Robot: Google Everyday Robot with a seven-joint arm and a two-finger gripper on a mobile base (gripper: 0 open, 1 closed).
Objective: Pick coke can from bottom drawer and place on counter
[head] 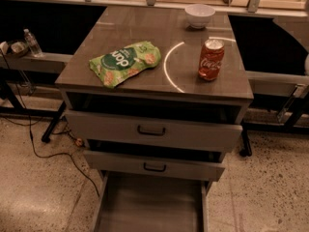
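Observation:
The red coke can (211,60) stands upright on the grey-brown counter (135,37), to the right of the curved white light reflection. The bottom drawer (149,207) is pulled open at the lower edge of the view, and its grey floor is bare. The gripper is out of view; only a sliver of the white arm (306,64) shows at the right edge.
A green snack bag (125,63) lies on the counter's left half. A white bowl (200,15) sits at the counter's back right. The two upper drawers (152,129) with black handles are slightly open. Cables and a water bottle (33,42) are on the left.

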